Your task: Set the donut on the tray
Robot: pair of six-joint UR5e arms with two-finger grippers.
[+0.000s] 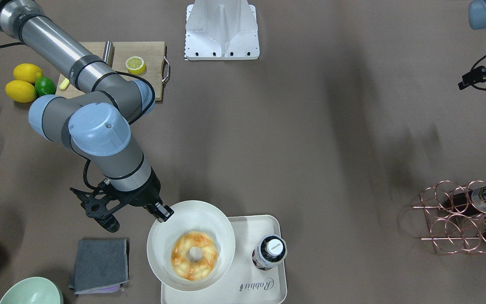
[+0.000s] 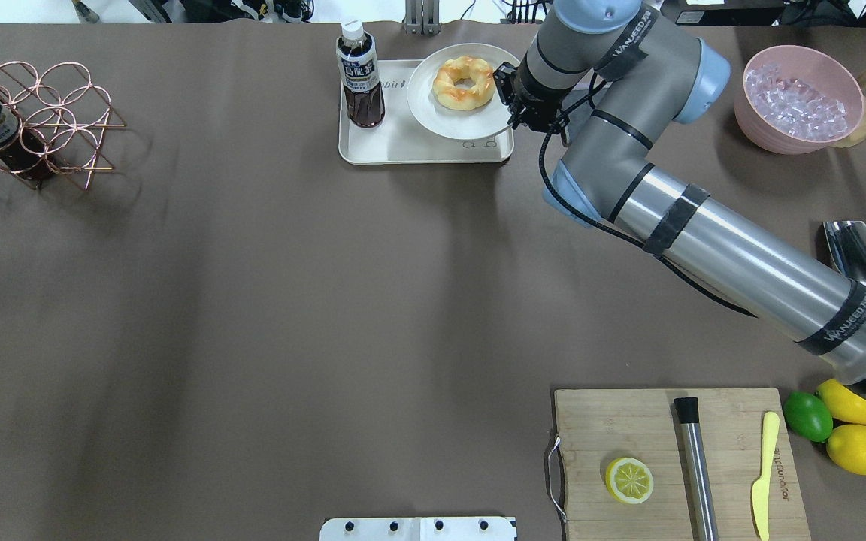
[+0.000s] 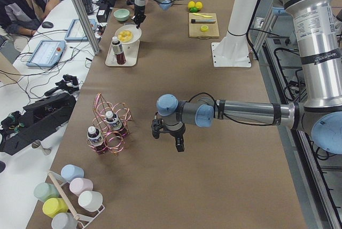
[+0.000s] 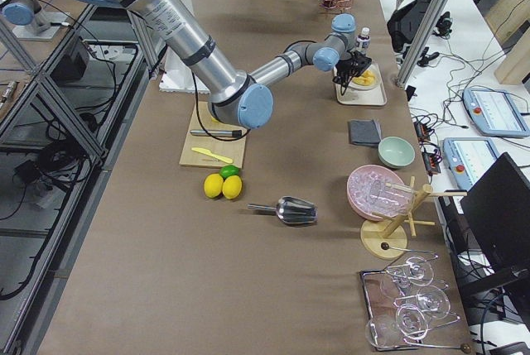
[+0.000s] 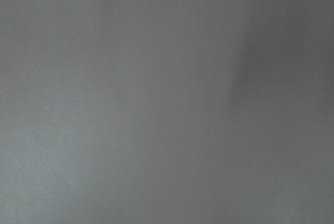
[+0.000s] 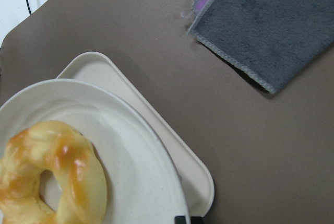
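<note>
The donut (image 1: 182, 258) (image 2: 448, 94) (image 6: 78, 182) lies on a round off-white plate (image 1: 163, 249) (image 2: 425, 113) (image 6: 130, 145). The plate is over the end of the cream tray (image 1: 268, 291) (image 2: 403, 146) (image 6: 99, 70) on the robot's right and overhangs its edge; I cannot tell if it rests on the tray. My right gripper (image 1: 163, 213) (image 2: 512, 105) is shut on the plate's rim. My left gripper (image 1: 464, 82) (image 3: 176, 141) hangs over bare table far from the tray; its jaws are not clear.
A tea bottle (image 1: 270, 251) (image 2: 360, 75) stands on the tray's other end. A grey cloth (image 1: 99, 266) (image 6: 261, 25) and green bowl (image 1: 30, 293) lie beside the tray. A pink ice bowl (image 2: 797, 98), a copper bottle rack (image 2: 27, 120) and a cutting board (image 2: 673, 458) with a lemon half are further off.
</note>
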